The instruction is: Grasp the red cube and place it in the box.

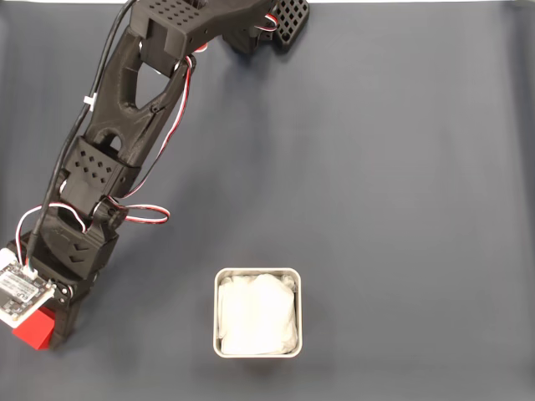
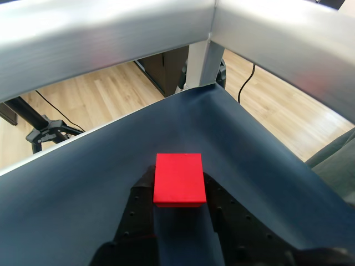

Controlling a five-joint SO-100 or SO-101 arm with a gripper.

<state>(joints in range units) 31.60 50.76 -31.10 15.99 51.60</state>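
The red cube [image 2: 178, 178] sits between my two black fingers [image 2: 138, 194], which press against its left and right sides in the wrist view. In the fixed view the gripper [image 1: 38, 327] is at the lower left corner of the dark mat. A corner of the red cube [image 1: 32, 330] pokes out from under the wrist camera board. The box [image 1: 219, 314], square with a pale rim and white lining, stands apart to the right near the bottom edge, roughly a third of the picture's width from the cube.
The arm's base [image 1: 267, 25] is at the top of the fixed view, and the arm reaches diagonally down to the left. In the wrist view the mat's corner [image 2: 213, 91] meets aluminium frame rails [image 2: 111, 33], with wooden floor beyond.
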